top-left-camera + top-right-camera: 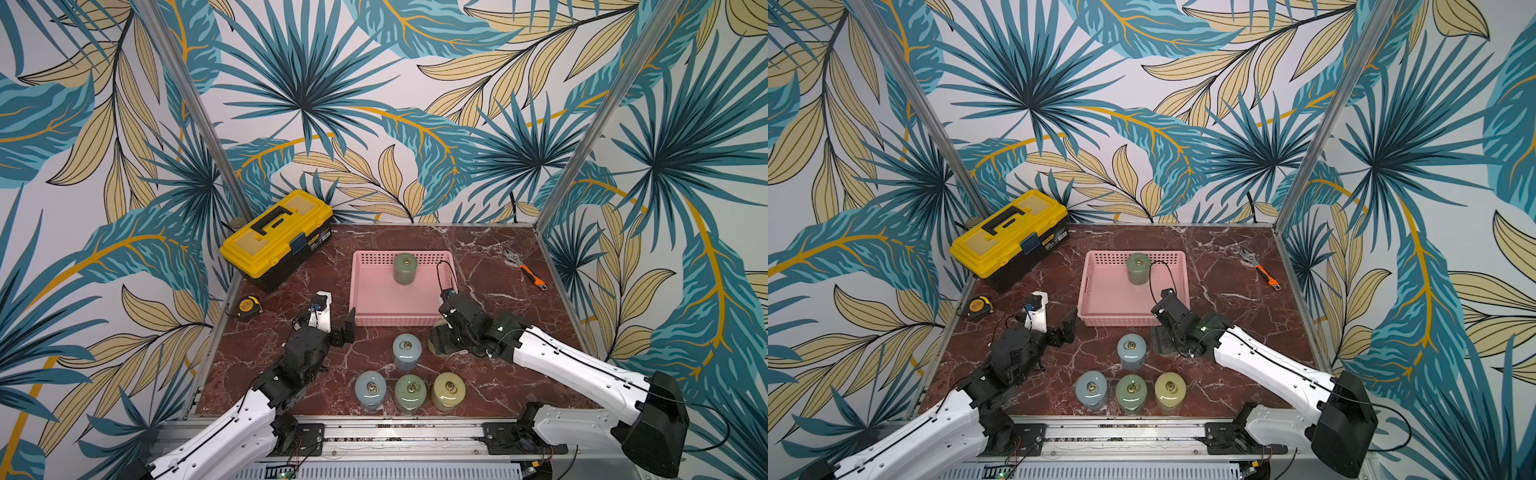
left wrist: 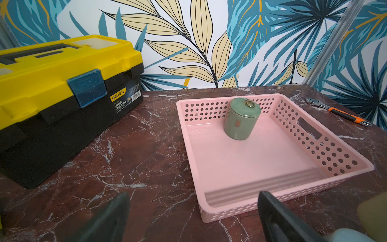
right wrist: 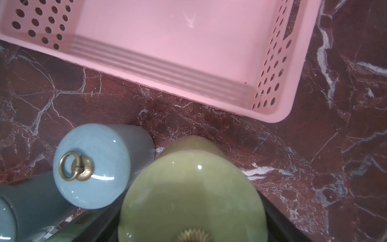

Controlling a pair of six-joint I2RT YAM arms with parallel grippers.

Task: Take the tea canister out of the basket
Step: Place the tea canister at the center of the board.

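Observation:
The pink basket [image 1: 360, 291] [image 1: 1091, 291] [image 2: 188, 117] holds one green tea canister [image 1: 405, 269] [image 1: 1138, 269] [image 2: 240, 119], upright against its far wall. My right gripper [image 1: 440, 338] [image 3: 191, 226] is shut on a yellow-green tea canister [image 1: 436, 347] [image 3: 192, 188], outside the basket [image 3: 278, 116], just in front of its near right corner and low by the table. My left gripper [image 1: 336, 311] [image 1: 1054, 311] [image 2: 193, 209] stands open and holds nothing, by the basket's near left corner.
Several more canisters stand at the table's front: a blue one [image 1: 407, 351] [image 3: 92, 165] right beside the held one, then a row [image 1: 410, 392]. A yellow toolbox [image 1: 276, 237] [image 2: 62, 88] fills the back left. A tape measure [image 1: 248, 307] lies at the left edge, a wrench [image 1: 525, 268] at the back right.

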